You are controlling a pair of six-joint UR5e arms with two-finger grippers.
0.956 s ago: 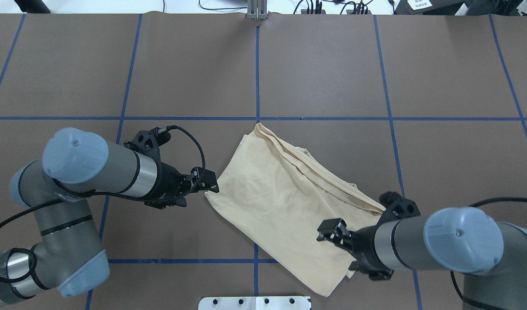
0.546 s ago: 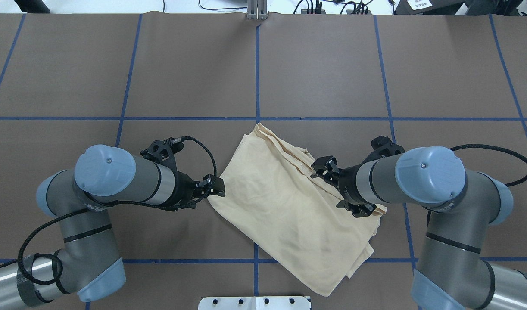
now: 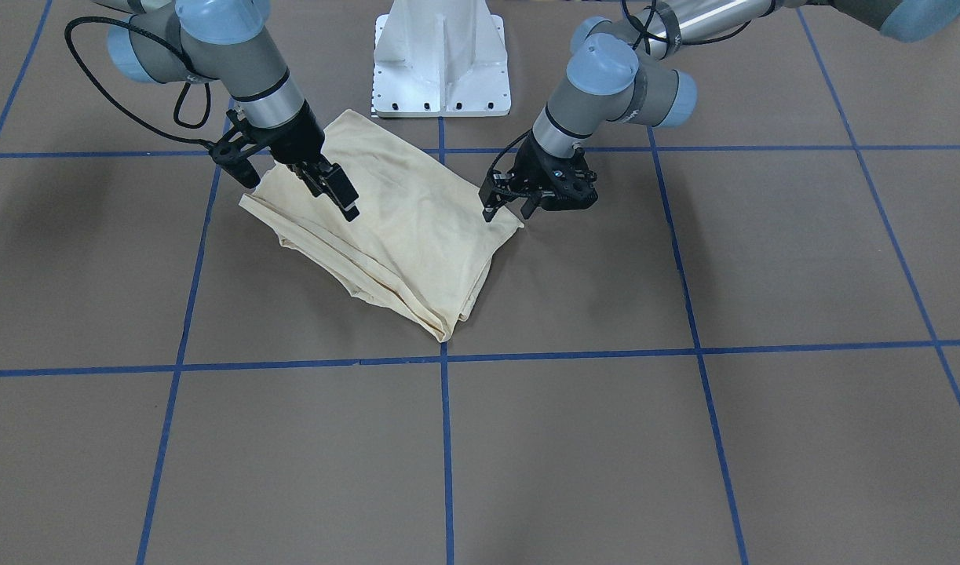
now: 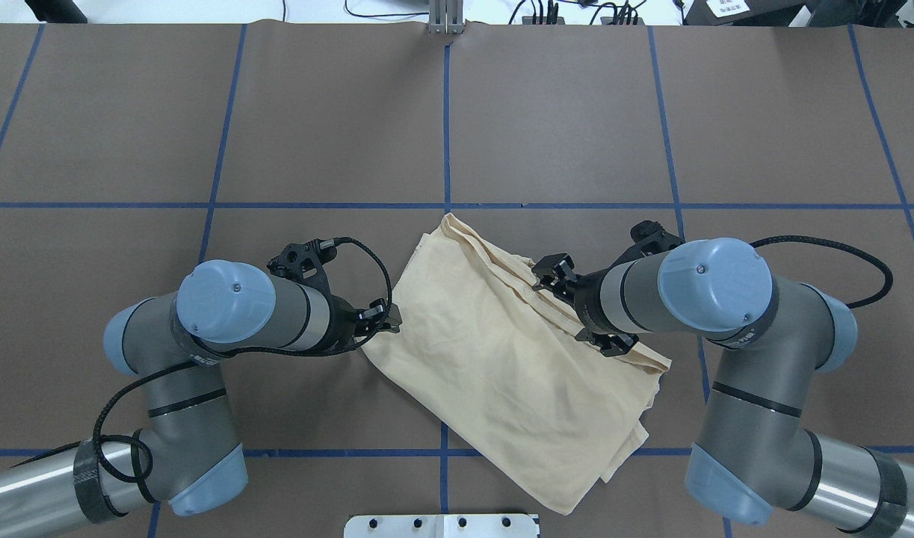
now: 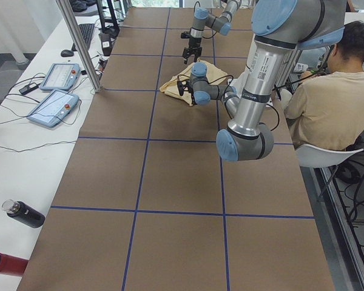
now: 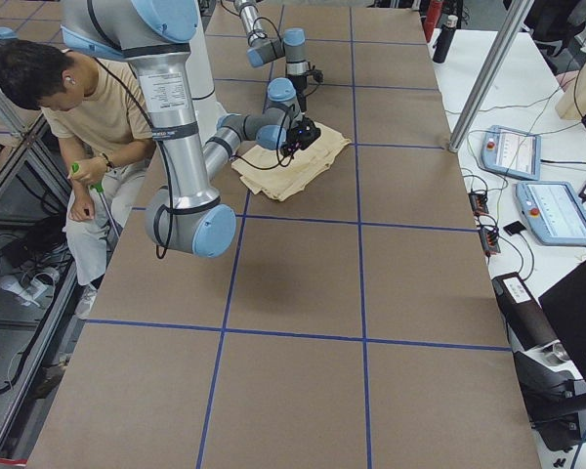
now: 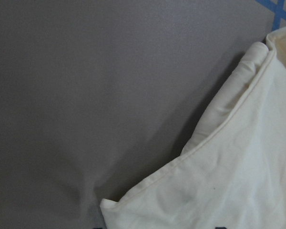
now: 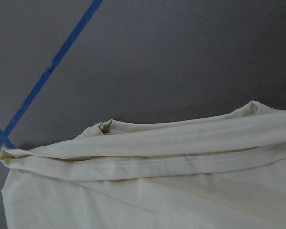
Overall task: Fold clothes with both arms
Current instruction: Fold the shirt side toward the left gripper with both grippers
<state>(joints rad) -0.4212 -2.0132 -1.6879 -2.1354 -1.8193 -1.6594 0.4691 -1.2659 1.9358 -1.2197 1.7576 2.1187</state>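
Observation:
The clothes (image 4: 513,366), a pale cream shirt folded into a slanted rectangle, lie mid-table on the brown mat (image 4: 561,119). My left gripper (image 4: 387,320) sits low at the shirt's left corner, open, its fingers (image 3: 487,210) straddling the corner edge. My right gripper (image 4: 546,273) hovers open over the shirt's far right edge, where layered hems bunch. In the front view it is my right gripper (image 3: 344,201) that points down at the fabric. The left wrist view holds the shirt's corner (image 7: 238,162); the right wrist view holds stacked hems (image 8: 157,160). No print or label shows.
The white pedestal base (image 3: 440,63) stands just behind the shirt. Blue tape lines (image 4: 446,119) grid the mat. A seated person (image 5: 330,91) is at the robot's side. Control tablets (image 5: 54,91), a pole (image 5: 79,42) and a bottle (image 5: 23,213) are on the side bench.
My right arm swung from the shirt's near right edge up to its far right edge. My left arm moved down onto the shirt's left corner. The shirt's right side stayed in place.

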